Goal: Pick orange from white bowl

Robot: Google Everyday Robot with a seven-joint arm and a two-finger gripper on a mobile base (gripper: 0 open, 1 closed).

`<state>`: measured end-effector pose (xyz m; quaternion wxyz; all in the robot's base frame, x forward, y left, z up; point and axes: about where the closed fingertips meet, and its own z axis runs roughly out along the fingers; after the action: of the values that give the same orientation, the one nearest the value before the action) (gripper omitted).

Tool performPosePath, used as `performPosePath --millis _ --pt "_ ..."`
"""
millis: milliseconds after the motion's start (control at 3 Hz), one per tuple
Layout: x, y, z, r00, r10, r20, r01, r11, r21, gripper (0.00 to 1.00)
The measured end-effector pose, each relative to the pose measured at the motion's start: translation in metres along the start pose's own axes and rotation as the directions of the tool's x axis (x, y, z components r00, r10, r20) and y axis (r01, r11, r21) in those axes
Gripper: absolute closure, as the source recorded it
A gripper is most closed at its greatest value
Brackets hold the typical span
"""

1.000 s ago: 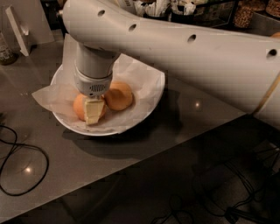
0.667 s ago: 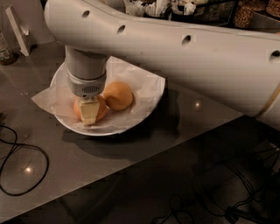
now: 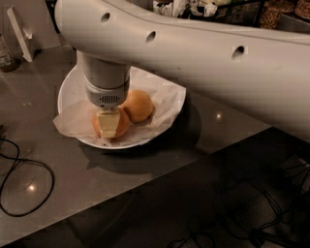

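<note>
The white bowl [image 3: 72, 92] is wide and shallow, lined with crinkled white paper, and stands on the dark grey table. Two oranges lie in it side by side: one at the front left [image 3: 124, 126] and one at the back right [image 3: 139, 105]. My gripper [image 3: 109, 124] comes straight down from the thick white arm [image 3: 193, 63] and sits on the front-left orange, covering its middle. The wrist hides the top of that orange and part of the bowl behind it.
A black cable [image 3: 19, 169] loops over the table at the front left. A dark bottle [image 3: 6, 53] and a white upright stand [image 3: 19, 34] are at the back left. Shelves with packaged goods [image 3: 218, 9] run along the back. The table's edge runs diagonally at the lower right.
The arm has swung a little across the view while the gripper stays down on the front-left orange. Both oranges remain in the bowl.
</note>
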<state>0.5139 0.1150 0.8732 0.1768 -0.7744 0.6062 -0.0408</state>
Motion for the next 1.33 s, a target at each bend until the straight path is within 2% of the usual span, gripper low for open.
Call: performPosePath --millis 333,667,1000,1333 --pt "0.0327 -0.0009 -0.0151 0.996 0.091 -0.013 -0.090 0.9939 0.064 1.00" --pt "0.0336 -0.0010 -0.0158 0.996 0.093 -0.012 -0.092 0.9935 0.066 0.30" --pt "0.0336 -0.0010 -0.0159 0.996 0.093 -0.012 -0.092 0.9935 0.066 0.11" --pt "0.0336 -0.0010 -0.0159 0.996 0.093 -0.012 -0.092 0.9935 0.066 0.00"
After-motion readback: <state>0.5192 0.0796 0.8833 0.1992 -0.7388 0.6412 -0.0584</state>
